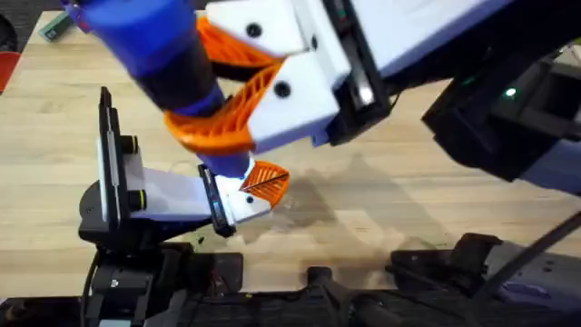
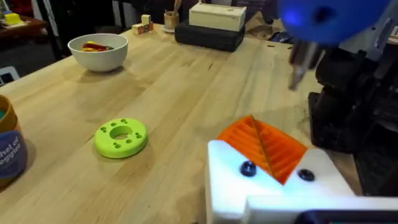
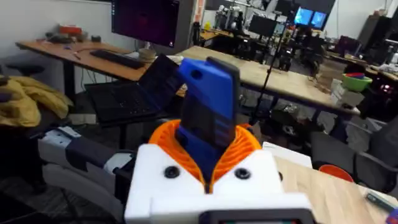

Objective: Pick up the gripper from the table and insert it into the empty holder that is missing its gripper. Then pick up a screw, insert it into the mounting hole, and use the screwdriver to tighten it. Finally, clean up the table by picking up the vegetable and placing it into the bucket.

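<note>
The right gripper (image 1: 238,91) hangs above the surface (image 1: 381,209) with the screwdriver (image 1: 168,64) between its fingers, tip pointing down. Directly below that tip sits the left gripper (image 1: 259,186), lying low over the surface. In the left wrist view, the screwdriver tip (image 2: 297,71) hovers just beyond the left gripper's fingers (image 2: 264,146). Farther out from the left gripper, the disc (image 2: 120,137) lies on the surface, the bucket (image 2: 9,149) stands off to its side, and the bowl (image 2: 98,51) sits well beyond both.
</note>
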`<action>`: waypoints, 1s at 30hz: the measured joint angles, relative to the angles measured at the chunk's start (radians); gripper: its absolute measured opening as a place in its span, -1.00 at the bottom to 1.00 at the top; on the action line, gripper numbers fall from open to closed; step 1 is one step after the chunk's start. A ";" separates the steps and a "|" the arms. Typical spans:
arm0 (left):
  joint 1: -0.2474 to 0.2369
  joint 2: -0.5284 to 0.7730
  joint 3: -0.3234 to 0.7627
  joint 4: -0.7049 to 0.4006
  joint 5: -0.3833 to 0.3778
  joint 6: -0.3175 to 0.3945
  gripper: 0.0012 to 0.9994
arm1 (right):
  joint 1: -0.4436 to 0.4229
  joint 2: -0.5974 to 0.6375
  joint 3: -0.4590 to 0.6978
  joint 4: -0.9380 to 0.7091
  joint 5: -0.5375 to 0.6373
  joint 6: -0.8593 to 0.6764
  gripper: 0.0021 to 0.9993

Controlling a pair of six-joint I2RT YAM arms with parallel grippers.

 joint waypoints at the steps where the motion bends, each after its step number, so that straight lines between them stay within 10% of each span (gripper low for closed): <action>1: 0.000 0.000 0.000 0.000 0.000 0.000 -0.99 | 0.006 0.002 -0.010 0.014 0.004 0.000 -0.96; 30: 0.000 0.000 0.000 0.000 0.000 0.000 -0.99 | 0.009 0.054 -0.104 0.099 0.088 0.027 -0.96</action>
